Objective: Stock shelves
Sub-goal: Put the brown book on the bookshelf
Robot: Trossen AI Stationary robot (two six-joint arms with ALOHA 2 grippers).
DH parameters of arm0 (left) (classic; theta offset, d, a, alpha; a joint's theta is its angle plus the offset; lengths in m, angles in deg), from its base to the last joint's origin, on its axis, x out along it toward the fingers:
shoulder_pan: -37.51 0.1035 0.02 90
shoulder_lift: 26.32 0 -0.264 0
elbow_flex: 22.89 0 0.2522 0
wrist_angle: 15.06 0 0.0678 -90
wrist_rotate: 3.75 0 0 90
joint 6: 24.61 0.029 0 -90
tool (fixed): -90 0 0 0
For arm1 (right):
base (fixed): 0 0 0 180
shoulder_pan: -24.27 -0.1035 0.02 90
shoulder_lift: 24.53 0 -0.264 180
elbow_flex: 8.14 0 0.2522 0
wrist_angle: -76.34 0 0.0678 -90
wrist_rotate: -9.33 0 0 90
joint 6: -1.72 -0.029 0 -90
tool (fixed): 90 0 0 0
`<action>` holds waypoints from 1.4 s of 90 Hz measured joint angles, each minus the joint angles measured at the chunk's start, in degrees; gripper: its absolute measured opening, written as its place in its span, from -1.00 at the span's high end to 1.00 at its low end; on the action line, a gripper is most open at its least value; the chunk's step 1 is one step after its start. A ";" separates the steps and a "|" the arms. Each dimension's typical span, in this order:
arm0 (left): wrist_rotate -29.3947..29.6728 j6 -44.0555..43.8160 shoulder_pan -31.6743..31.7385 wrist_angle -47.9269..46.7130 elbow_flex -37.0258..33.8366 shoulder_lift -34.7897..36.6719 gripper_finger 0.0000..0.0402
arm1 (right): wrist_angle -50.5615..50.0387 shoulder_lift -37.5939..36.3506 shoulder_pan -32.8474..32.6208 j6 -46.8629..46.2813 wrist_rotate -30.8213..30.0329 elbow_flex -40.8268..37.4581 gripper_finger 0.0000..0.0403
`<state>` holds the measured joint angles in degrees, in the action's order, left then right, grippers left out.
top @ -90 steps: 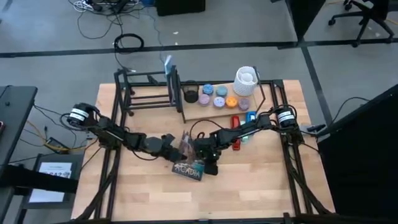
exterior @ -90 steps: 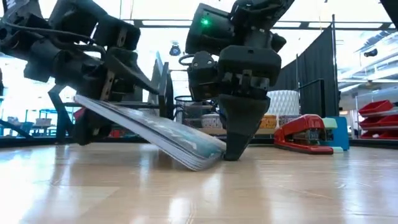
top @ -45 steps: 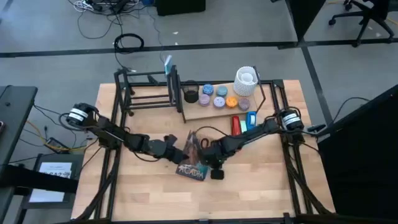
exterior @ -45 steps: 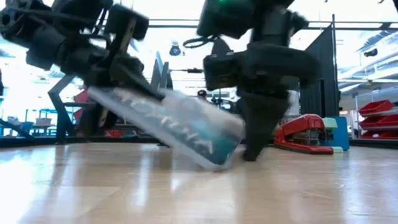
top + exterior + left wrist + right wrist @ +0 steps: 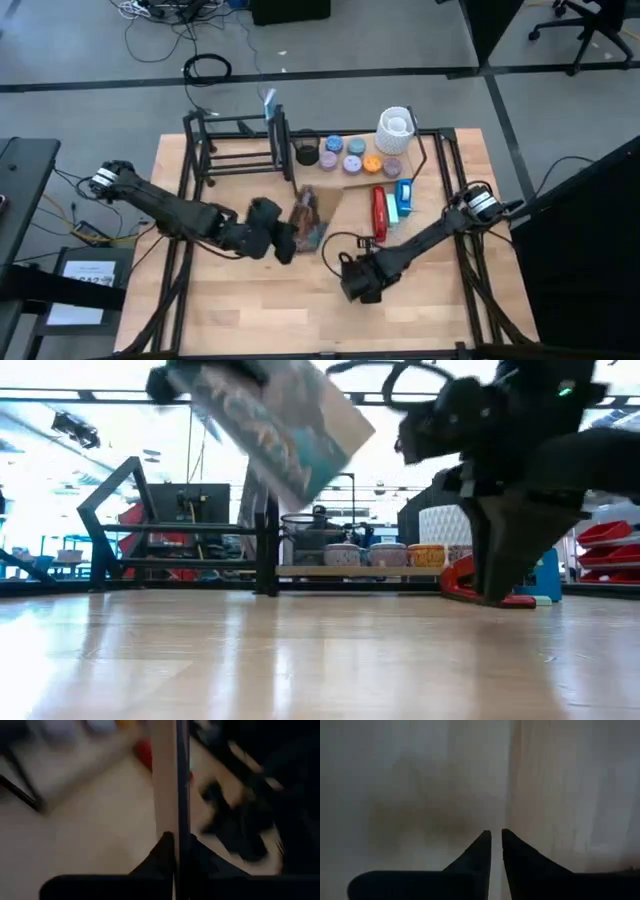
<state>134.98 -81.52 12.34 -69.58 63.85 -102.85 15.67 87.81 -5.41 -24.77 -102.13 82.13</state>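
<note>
The shelves (image 5: 250, 150) stand along the far edge of the bench (image 5: 230, 310), the barred black rack on the left joined to the pale wooden board on the right. On that board sit a row of small round jars (image 5: 345, 155) and a white ribbed cup (image 5: 395, 130). In front of the board lie a red stapler (image 5: 379, 212) and a blue box (image 5: 404, 193), side by side. The left pincer (image 5: 292, 238) is clamped on a book (image 5: 308, 215), which it holds raised clear of the bench, just in front of the board's left end; in the low view the book (image 5: 285, 425) hangs tilted high above the wood. The right pincer (image 5: 360, 285) hovers low over bare bench, well apart from the book, nearer the front; its fingers (image 5: 477, 852) stand nearly closed with a thin gap and grip nothing.
</note>
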 joint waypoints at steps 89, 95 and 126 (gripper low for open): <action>4.46 8.16 48.13 2.65 -9.13 1.53 1.00 | 4.96 0.00 -0.54 0.89 -4.85 0.20 0.90; 3.22 6.38 49.78 5.96 -12.29 1.53 1.00 | 4.65 0.00 -0.54 0.62 -4.85 0.20 0.90; -2.43 5.55 51.04 17.69 -19.64 1.57 0.94 | 5.11 0.00 -0.63 0.58 -4.85 0.20 0.90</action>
<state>132.55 -75.97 63.37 -51.90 44.21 -101.27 20.77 87.81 -6.04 -24.19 -106.97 82.33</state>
